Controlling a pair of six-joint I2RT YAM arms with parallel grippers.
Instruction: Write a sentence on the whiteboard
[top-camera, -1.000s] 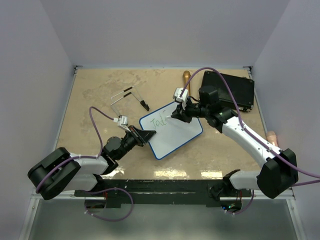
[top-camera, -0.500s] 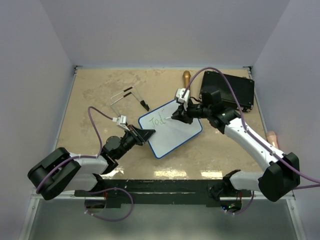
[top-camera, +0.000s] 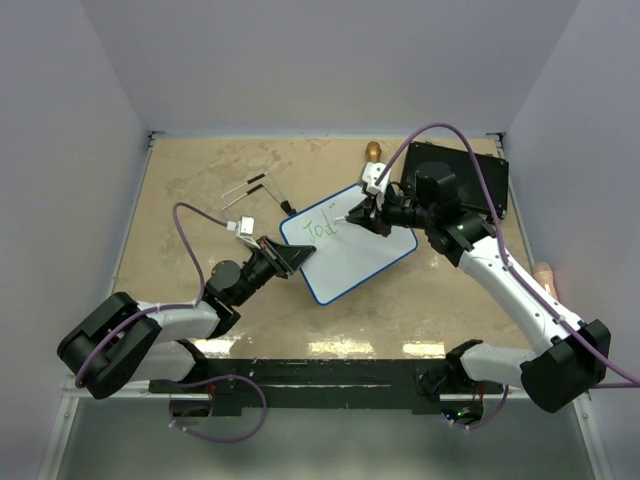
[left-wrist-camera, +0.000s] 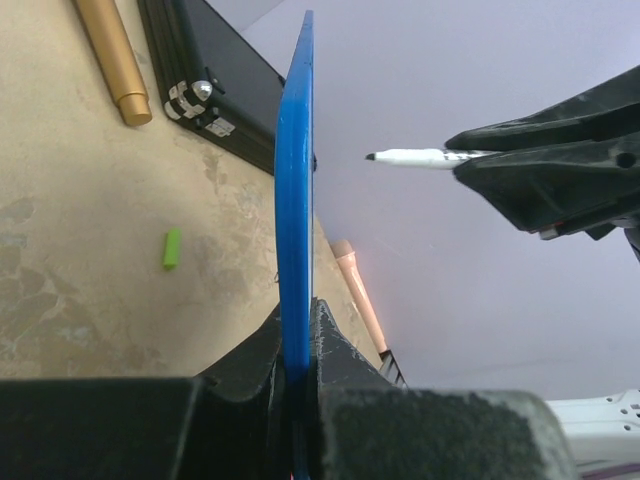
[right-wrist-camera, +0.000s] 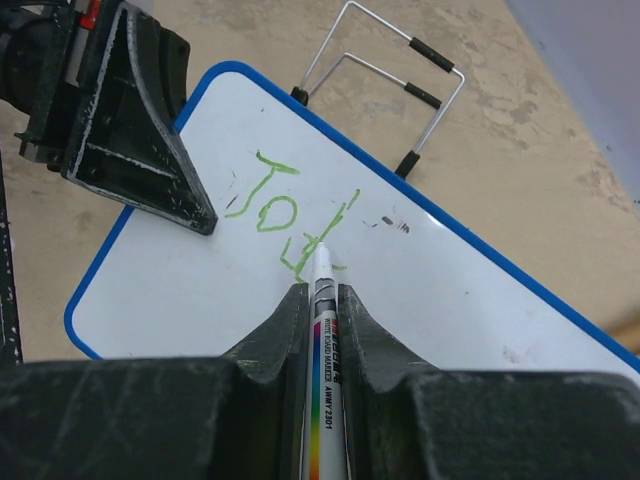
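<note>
Firmly clamped, the right gripper (right-wrist-camera: 322, 295) pinches a white whiteboard marker with a rainbow-striped barrel (right-wrist-camera: 326, 345), its tip just off the flat white blue-rimmed whiteboard (right-wrist-camera: 470, 300). The left gripper (left-wrist-camera: 297, 330) is closed on that board's near-left edge, holding it mid-table between the arms. The board is likely light, stiff and slick, so it would slide or tip under pen pressure. A pinch on the rim, away from the writing face, suits it. Green letters read roughly "Tod", with a further stroke begun. The barrel print ends in "2301".
</note>
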